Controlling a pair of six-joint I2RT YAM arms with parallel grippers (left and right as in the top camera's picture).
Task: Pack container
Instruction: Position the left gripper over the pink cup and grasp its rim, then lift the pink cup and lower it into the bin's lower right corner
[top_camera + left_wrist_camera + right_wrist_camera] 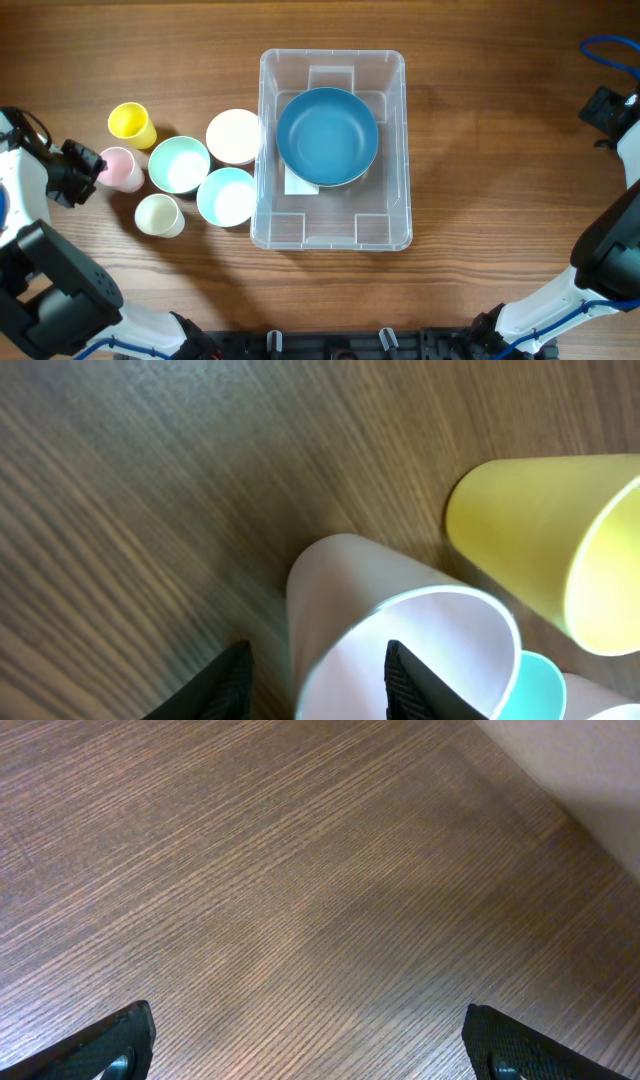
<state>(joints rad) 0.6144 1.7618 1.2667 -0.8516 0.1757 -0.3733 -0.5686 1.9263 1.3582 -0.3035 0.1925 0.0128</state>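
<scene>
Wood table (480,130), bowl (327,136) in container (392,195), L claw (316,665) astride pink cup (340,580)

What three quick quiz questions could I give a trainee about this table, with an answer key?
1. True or false: the blue bowl lies inside the container.
2. Which cup's wall does the left gripper straddle? A yellow cup, B pink cup, C green cup.
3. Fill in: the right gripper hangs ____ over bare table.
Key: 1 true; 2 B; 3 open.
</scene>
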